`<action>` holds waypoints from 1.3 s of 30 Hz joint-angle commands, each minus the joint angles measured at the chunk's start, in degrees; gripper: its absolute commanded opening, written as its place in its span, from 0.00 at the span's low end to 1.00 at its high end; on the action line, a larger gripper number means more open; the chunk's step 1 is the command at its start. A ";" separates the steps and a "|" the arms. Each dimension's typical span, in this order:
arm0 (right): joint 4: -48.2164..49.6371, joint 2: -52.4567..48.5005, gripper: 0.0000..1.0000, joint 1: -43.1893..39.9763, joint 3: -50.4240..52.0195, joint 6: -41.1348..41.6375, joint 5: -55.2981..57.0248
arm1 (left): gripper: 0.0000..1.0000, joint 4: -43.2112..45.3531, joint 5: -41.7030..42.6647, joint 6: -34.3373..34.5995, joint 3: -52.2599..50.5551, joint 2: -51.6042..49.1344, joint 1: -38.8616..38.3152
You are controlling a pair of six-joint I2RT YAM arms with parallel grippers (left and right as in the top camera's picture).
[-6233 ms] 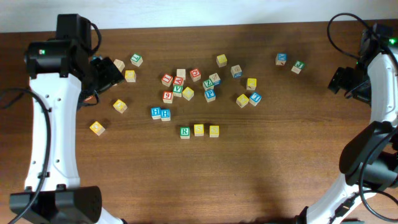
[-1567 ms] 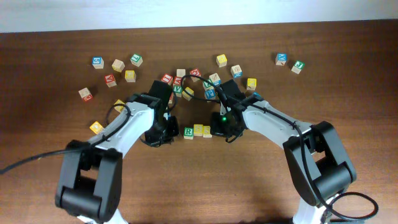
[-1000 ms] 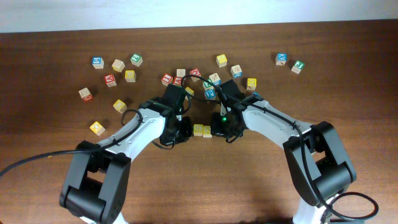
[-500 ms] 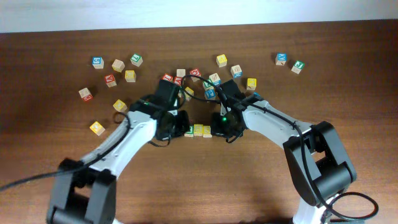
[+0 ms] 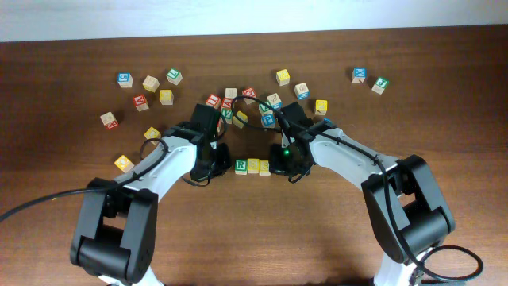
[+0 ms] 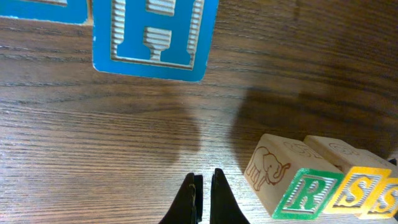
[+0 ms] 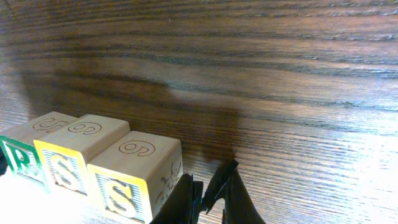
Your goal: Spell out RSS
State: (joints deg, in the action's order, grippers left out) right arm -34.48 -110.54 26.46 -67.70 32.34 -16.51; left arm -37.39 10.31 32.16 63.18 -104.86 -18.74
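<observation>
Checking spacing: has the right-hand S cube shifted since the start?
Yes. The right-hand S cube slid left, closing up against the middle S cube, which stayed put.

Green R cube; S cubes yellow, seemingly.

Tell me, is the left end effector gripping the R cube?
No, the left end effector is shut on nothing, with the R cube apart beside it.

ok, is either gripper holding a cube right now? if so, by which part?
Nothing held. Left gripper is shut empty beside the R cube; right gripper is shut empty beside the end S cube.
</observation>
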 commanded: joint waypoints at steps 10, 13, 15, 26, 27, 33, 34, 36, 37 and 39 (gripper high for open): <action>-0.59 -0.85 0.05 0.44 0.31 -0.57 2.21 | 0.00 1.25 8.20 -2.25 -0.48 -0.81 0.00; -0.59 -0.85 0.05 0.44 0.31 -0.57 2.21 | 0.00 1.38 8.85 -2.25 -0.48 -0.81 0.00; -0.59 -0.85 0.05 0.44 0.31 -0.57 2.19 | 0.00 1.38 8.87 -2.25 -0.48 -0.81 0.00; -12.20 -0.50 0.04 -2.69 -4.52 -6.64 1.81 | 0.00 -3.91 -1.36 -2.23 -0.44 4.37 4.42; -17.07 -0.50 0.05 -3.34 -5.66 -6.67 -1.40 | 0.00 -4.81 -1.38 -2.23 -0.44 4.94 5.86; -16.02 -0.52 0.04 2.56 -4.31 -4.50 -2.03 | 0.00 -5.97 -1.31 -1.79 -0.46 4.92 12.37; -14.95 -0.52 0.04 2.91 -4.31 -2.40 -0.15 | 0.00 -7.08 -1.38 -1.81 -0.46 4.92 13.55; -12.13 -0.52 0.04 2.91 -4.31 -1.79 -0.87 | 0.00 -8.13 -1.40 -1.81 -0.46 4.92 15.21; -11.45 -0.52 0.04 2.95 -4.31 -1.79 -0.98 | 0.00 -8.11 -1.38 -1.81 -0.46 4.92 16.06; -10.05 -0.52 0.04 2.95 -4.28 -1.79 -1.01 | 0.00 -8.11 -1.40 -1.81 -0.48 4.92 16.68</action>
State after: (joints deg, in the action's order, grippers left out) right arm -45.60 -110.87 29.34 -72.10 29.87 -18.04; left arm -45.45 9.39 30.87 62.94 -101.14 -3.18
